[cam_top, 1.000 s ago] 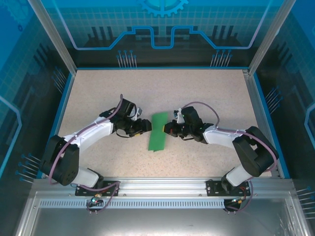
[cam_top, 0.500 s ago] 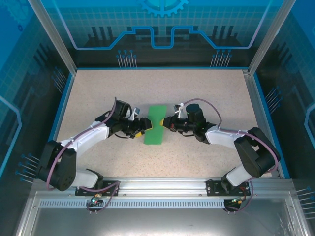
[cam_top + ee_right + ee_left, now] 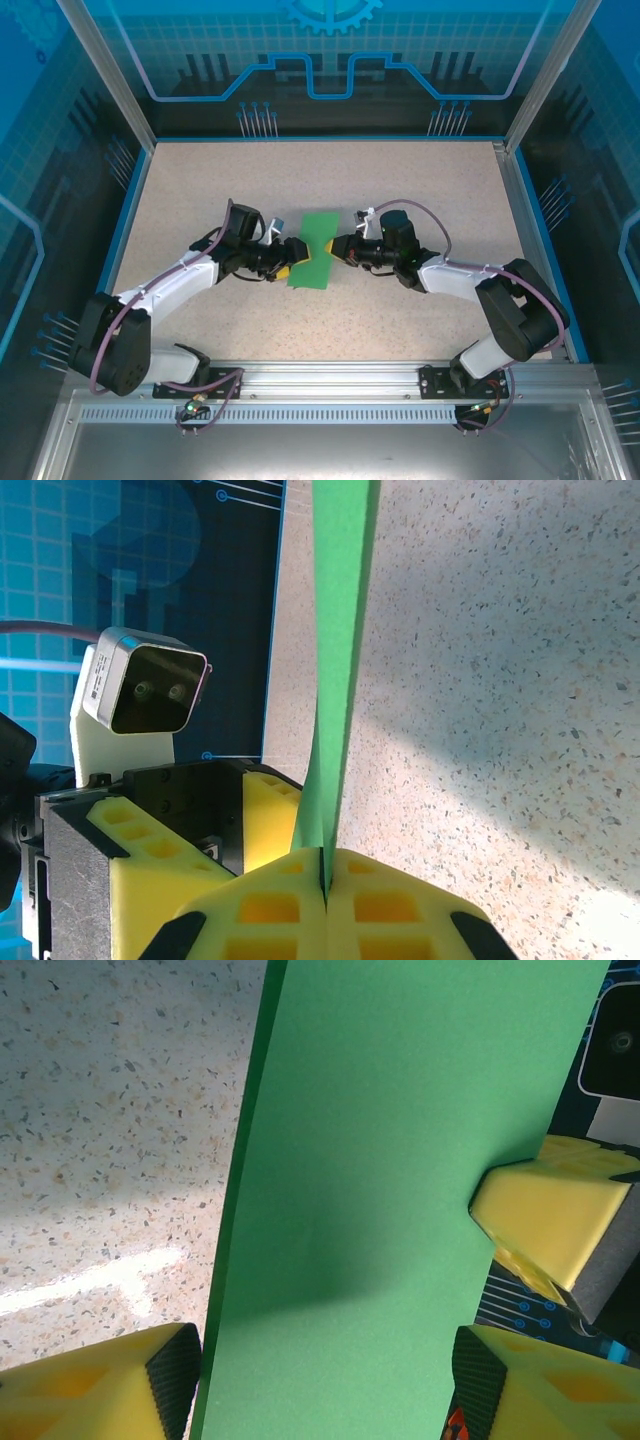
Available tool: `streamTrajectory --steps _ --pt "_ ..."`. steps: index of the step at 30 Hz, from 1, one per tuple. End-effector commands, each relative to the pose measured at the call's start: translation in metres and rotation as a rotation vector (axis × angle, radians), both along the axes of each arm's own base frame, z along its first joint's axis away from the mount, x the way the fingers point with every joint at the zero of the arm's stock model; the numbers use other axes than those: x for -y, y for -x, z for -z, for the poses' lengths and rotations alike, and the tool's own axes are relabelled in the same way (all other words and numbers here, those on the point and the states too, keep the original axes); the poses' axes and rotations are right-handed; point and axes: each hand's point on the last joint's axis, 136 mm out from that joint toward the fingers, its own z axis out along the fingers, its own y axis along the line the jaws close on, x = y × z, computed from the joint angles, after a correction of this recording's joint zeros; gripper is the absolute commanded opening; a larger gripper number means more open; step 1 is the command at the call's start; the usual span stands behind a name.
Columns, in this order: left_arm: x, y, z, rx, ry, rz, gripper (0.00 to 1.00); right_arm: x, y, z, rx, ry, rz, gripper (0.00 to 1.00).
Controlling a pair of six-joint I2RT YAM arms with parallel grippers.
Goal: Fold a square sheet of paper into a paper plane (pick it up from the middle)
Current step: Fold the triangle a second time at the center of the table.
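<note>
A speckled beige table (image 3: 400, 180) lies inside a blue rim (image 3: 133, 200), with aluminium posts (image 3: 105, 70) rising at its back corners and a back panel (image 3: 330, 60) behind it printed with a blue grid, circuit lines and a gear. Along the near edge runs a metal rail (image 3: 330, 375), and nearer than that lies a slotted metal plate (image 3: 330, 414). In the left wrist view the same speckled surface carries a pale streak of light (image 3: 90, 1280), and in the right wrist view it runs up to a dark blue gridded wall (image 3: 100, 560).
</note>
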Motion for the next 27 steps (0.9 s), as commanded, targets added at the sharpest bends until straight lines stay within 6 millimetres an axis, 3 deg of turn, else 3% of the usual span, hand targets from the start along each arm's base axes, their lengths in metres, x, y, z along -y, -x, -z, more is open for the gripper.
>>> streamTrajectory --steps 1,9,27 --pt "-0.005 0.002 -0.004 0.002 -0.032 0.011 0.71 0.004 -0.001 -0.008 0.032 -0.009 -0.006 0.03" --pt "-0.011 0.005 -0.004 -0.004 -0.063 0.013 0.72 0.007 -0.002 -0.01 0.036 -0.006 -0.001 0.03" --pt "-0.002 0.015 -0.008 -0.055 0.038 0.024 0.72 0.005 -0.002 -0.012 0.038 -0.025 -0.005 0.03"
